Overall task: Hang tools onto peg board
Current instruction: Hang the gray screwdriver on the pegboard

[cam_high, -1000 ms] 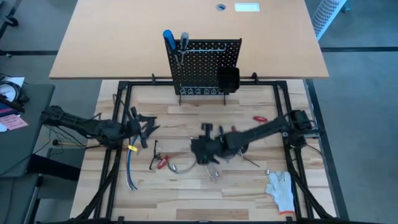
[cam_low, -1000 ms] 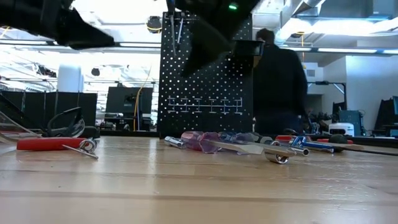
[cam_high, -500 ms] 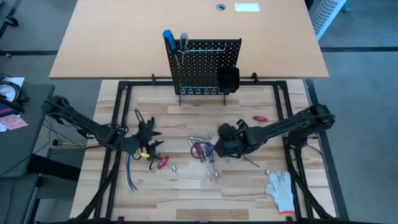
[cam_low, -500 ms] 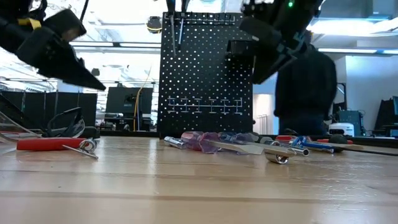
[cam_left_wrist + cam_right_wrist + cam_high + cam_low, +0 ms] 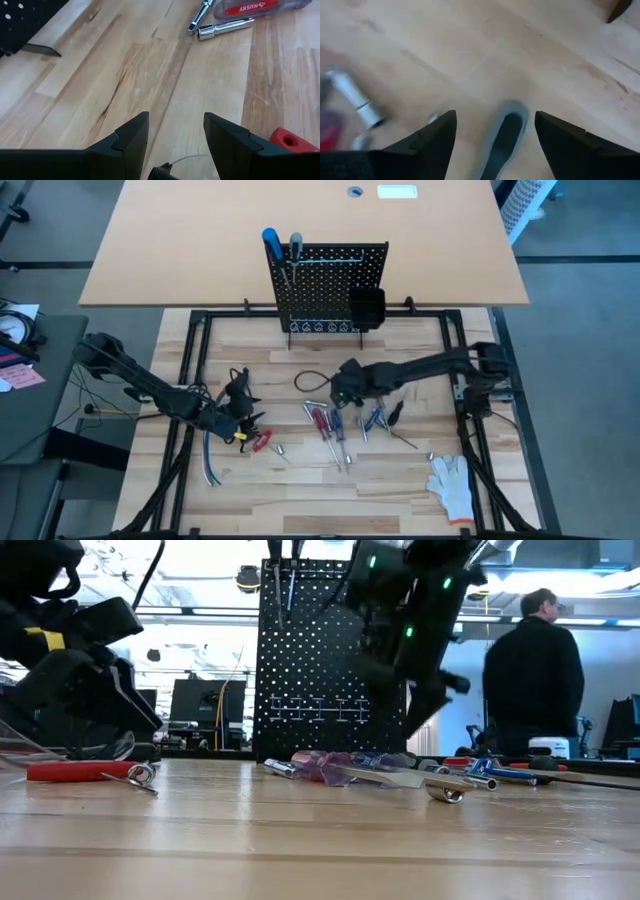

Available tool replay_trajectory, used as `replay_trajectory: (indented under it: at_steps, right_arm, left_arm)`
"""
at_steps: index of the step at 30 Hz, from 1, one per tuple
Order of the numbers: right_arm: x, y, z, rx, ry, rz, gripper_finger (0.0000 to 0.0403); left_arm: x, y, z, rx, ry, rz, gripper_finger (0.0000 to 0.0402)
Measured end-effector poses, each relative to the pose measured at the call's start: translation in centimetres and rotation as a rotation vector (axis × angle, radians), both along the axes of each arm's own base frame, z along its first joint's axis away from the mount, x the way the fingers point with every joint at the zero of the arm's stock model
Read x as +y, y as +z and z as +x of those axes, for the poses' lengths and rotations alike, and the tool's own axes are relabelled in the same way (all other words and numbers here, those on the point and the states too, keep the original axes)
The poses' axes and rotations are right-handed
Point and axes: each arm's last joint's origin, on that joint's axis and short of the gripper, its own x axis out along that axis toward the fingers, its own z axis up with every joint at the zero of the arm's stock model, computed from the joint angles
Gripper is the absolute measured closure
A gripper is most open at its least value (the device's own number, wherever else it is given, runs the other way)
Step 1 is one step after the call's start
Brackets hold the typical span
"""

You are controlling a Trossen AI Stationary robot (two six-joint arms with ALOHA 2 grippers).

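Note:
The black peg board [image 5: 325,285] stands upright at the table's far side. A blue-handled [image 5: 270,240] and a grey-handled screwdriver [image 5: 296,243] stick up from its top. Loose tools [image 5: 345,420] lie mid-table: red-, blue- and black-handled screwdrivers and metal bits. My right gripper [image 5: 345,387] hovers open just beyond them. A grey-and-black handle [image 5: 507,131] lies on the wood between its fingers, untouched. My left gripper [image 5: 245,420] is open low over bare wood [image 5: 175,132], next to the red T-handled hex key.
A white glove [image 5: 452,485] lies at the near right and a cable bundle [image 5: 210,460] at the near left. A black loop [image 5: 310,380] and a small red piece [image 5: 417,370] lie toward the board. A person [image 5: 535,670] stands in the room behind.
My left gripper has sunk and moved toward the table's near edge, coming down beside the red T-handled hex key. My right gripper has swung from over the tool pile toward the far edge, turning about and lowering.

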Motion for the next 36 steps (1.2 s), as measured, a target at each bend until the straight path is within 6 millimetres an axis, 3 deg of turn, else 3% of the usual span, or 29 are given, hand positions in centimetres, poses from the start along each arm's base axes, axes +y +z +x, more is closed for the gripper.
replay_trajectory:
  at_steps: [8, 13, 19, 26, 30, 36]
  right_arm:
    - [-1.0, -3.2, 0.4, 0.089, -0.045, 0.082, 0.0123]
    - [-0.4, -4.5, 0.6, 0.119, -0.033, 0.121, 0.0162]
    - [0.5, -4.3, 0.8, 0.116, 0.018, 0.07, 0.0269]
    - [0.7, -3.8, 1.8, 0.019, 0.143, 0.01, 0.027]
    - [0.8, -1.0, 3.6, -0.212, 0.253, -0.064, 0.027]
    - [1.0, 7.0, 5.0, -0.633, 0.396, -0.278, 0.027]
  left_arm:
    - [0.0, 0.1, 0.1, -0.013, 0.0, -0.005, 0.0217]
    - [-0.1, 0.1, 0.1, -0.023, 0.012, -0.026, 0.0217]
    - [-0.4, 0.1, 0.0, -0.035, 0.008, -0.05, 0.0217]
    - [-1.0, 0.1, -0.2, -0.049, -0.006, -0.08, 0.0217]
    - [-1.1, 0.1, -0.3, -0.056, -0.007, -0.093, 0.0217]
    - [-1.1, 0.1, -0.3, -0.059, -0.002, -0.094, 0.0217]
